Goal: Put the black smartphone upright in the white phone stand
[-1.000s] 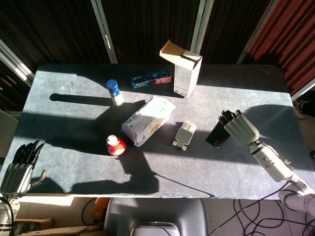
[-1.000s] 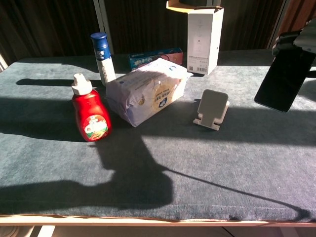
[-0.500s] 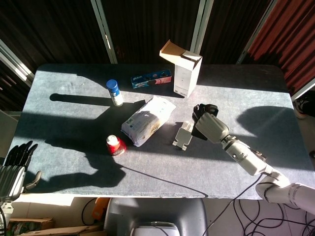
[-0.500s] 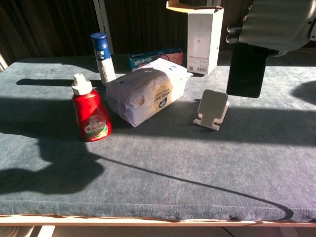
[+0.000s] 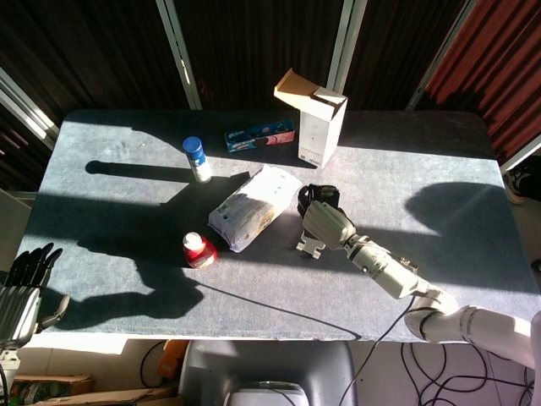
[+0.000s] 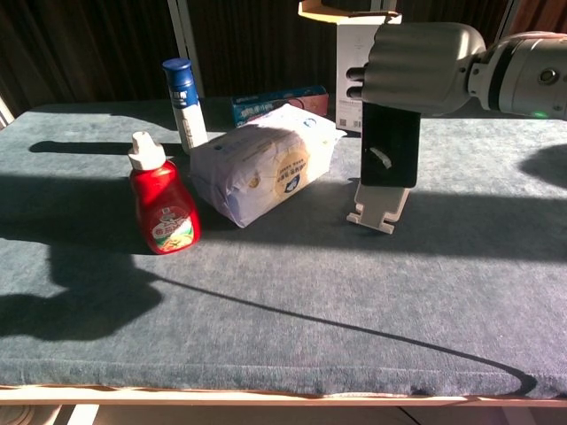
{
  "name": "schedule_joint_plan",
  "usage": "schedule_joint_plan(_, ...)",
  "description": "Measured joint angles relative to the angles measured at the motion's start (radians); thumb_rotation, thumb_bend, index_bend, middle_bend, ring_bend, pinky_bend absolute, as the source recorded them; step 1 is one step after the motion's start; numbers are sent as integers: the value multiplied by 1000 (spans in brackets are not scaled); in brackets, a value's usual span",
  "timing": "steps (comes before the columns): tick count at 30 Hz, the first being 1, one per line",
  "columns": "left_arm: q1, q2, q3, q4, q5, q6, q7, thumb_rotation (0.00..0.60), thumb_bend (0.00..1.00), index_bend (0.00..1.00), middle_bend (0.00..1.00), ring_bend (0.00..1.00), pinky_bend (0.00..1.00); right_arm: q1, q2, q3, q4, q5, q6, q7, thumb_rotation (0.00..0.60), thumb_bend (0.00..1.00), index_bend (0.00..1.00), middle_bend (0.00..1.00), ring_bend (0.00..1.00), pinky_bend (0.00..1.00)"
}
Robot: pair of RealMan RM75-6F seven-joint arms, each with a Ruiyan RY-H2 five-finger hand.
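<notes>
Black and glossy, the smartphone [image 6: 391,145] hangs upright from the right hand [image 6: 416,57], whose fingers are clamped over its top end, so the phone's body drops straight down below the hand. In the chest view its lower edge sits right in front of the backrest of the white phone stand [image 6: 379,211], covering most of that backrest; whether the phone rests on the stand's ledge or is just above it cannot be told. From the head view the right hand [image 5: 325,223] lies directly over the stand [image 5: 309,246], only whose near foot shows, and a dark sliver of the phone [image 5: 317,194] shows at the hand's far side. The stand is near the middle of the grey tabletop [image 5: 439,271], slightly toward the right edge. Just to its left lies a white packet of wipes [image 6: 262,162], tilted, with a red sauce bottle [image 6: 162,200] further left and nearer the front edge. Toward the back edge stand a white spray can with a blue cap [image 6: 182,104], a flat blue box [image 6: 276,104] lying on its side, and a tall white carton [image 6: 356,66] with its top flap open, directly behind the right hand. The left hand [image 5: 21,292] hangs off the tabletop's front left corner, holding nothing, with its dark fingers held straight and slightly apart.
</notes>
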Motion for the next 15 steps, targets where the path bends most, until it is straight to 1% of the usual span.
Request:
schedule_joint_plan(4,0,0,2,-1,7,0,0,600,368,0,0,0,0,0,-11,-5,7,11,-1,-11,600,361,974,649,598,641)
schedule_joint_plan(8,-1,0,9,0,20,-3,-1,600,367,0,0,0,0,-11,-41,-19,30,40,6,-9,600,360,974,649,598,643)
schedule_joint_plan(15,-7,-2,16,1,33,-14,5,600,366,0,0,0,0,-40,-99,-56,91,26,71,-14,600,360,974,650,602,655)
